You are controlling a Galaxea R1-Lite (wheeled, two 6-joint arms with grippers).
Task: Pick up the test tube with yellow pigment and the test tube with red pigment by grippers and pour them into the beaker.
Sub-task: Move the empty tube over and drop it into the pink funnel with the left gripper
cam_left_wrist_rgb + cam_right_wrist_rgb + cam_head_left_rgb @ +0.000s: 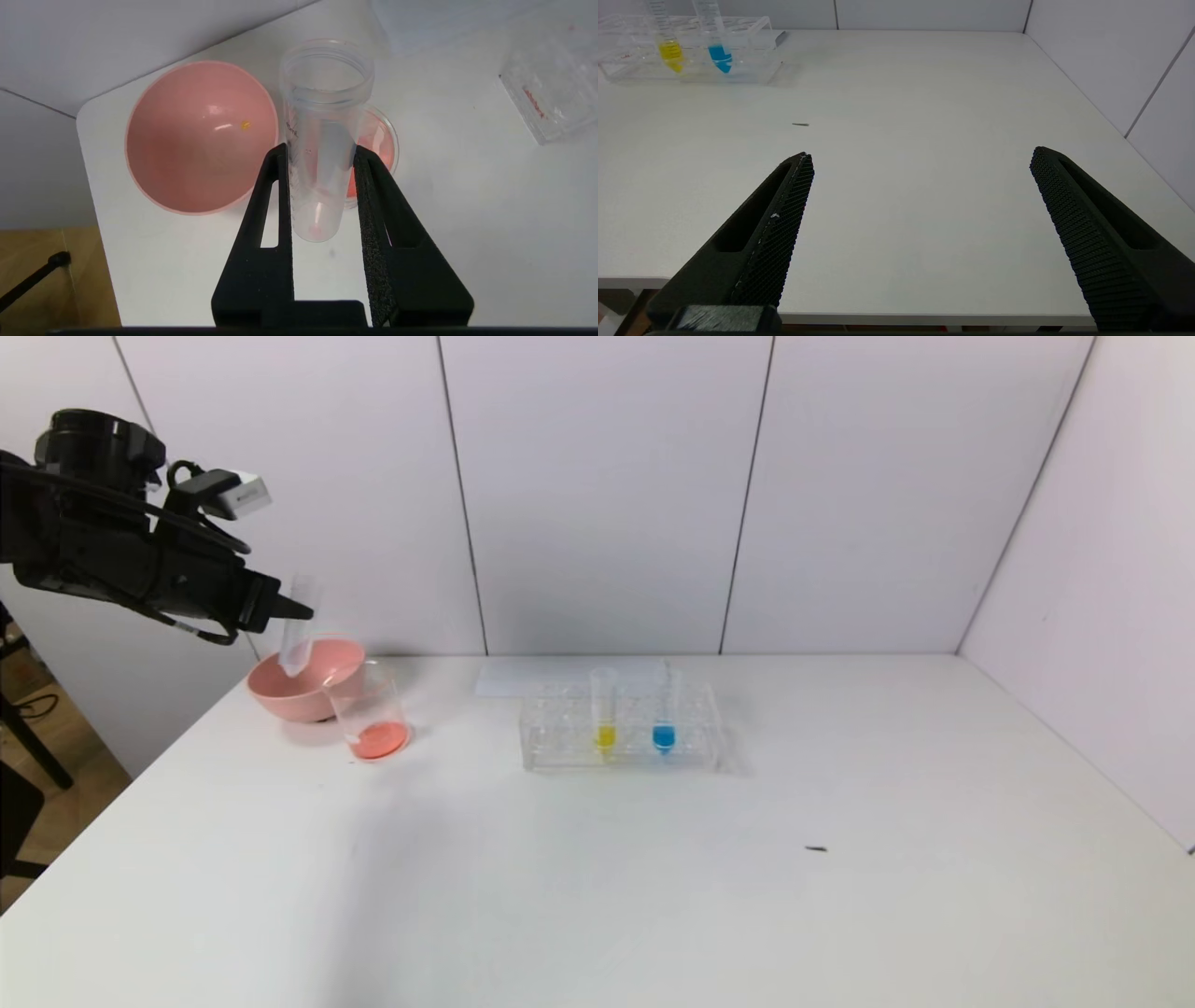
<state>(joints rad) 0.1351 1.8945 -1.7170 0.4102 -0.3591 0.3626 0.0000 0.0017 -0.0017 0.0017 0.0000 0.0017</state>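
Note:
My left gripper [303, 609] is shut on a clear test tube [298, 625] that holds only a faint red trace, held above the pink bowl [303, 683]; the wrist view shows the tube [322, 154] between the two fingers [278, 186]. The beaker [372, 714] stands beside the bowl with red-orange liquid [379, 740] in its bottom. The test tube with yellow pigment [605, 714] stands upright in the clear rack [621, 728], also in the right wrist view [668, 39]. My right gripper [920, 161] is open and empty over the table's front edge.
A blue-liquid tube [664, 719] stands in the rack beside the yellow one. A flat white sheet [532, 677] lies behind the rack. A small dark speck [816, 848] lies on the table at the right. Walls close the back and right sides.

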